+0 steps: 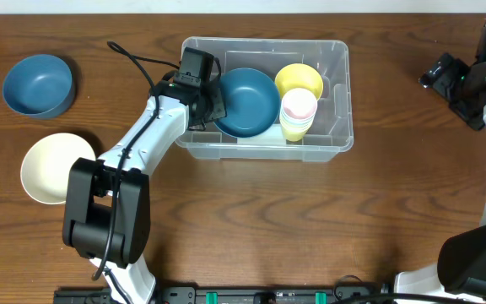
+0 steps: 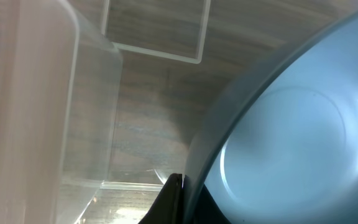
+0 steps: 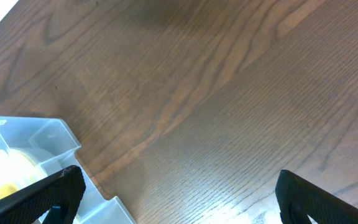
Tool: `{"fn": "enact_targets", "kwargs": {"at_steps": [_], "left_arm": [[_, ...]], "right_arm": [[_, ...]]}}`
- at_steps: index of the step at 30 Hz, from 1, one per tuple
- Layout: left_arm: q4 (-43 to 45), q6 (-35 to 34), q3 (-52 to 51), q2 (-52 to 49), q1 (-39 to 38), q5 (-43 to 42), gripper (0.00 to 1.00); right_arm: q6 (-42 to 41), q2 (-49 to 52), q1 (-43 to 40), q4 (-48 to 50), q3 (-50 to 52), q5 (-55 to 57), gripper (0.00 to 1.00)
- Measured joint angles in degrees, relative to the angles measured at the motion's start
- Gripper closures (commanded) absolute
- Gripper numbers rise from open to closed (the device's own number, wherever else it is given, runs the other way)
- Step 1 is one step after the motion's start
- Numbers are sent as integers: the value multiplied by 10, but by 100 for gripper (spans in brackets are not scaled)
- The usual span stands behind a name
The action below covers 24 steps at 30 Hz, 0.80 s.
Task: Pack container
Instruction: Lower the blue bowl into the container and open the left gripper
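The clear plastic container (image 1: 337, 95) stands at the back middle of the table. Inside it a blue bowl (image 1: 249, 101) lies tilted at the left, next to a yellow cup (image 1: 299, 80) and a stack of pale cups (image 1: 298, 114). My left gripper (image 1: 212, 105) reaches into the container's left end and is shut on the blue bowl's rim (image 2: 194, 168); the bowl fills the right of the left wrist view, with the container wall (image 2: 92, 106) at the left. My right gripper (image 3: 179, 193) is open and empty over bare wood, right of the container's corner (image 3: 55, 140).
A second blue bowl (image 1: 38, 84) sits at the far left. A cream bowl (image 1: 51, 167) lies in front of it, close to the left arm's base. The right arm (image 1: 467, 80) hangs at the far right edge.
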State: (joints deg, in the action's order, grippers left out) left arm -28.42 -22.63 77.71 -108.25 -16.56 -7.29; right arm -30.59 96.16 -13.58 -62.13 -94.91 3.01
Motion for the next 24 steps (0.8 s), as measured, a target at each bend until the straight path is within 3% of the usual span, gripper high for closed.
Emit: {"fn": "enact_targets", "kwargs": {"at_steps": [14, 24], "left_arm": [[26, 6, 0, 0, 0, 0, 93], [29, 13, 0, 0, 0, 2, 62]], "right_arm": [[0, 0, 0, 0, 0, 0, 1], [0, 0, 0, 0, 0, 0, 1]]}}
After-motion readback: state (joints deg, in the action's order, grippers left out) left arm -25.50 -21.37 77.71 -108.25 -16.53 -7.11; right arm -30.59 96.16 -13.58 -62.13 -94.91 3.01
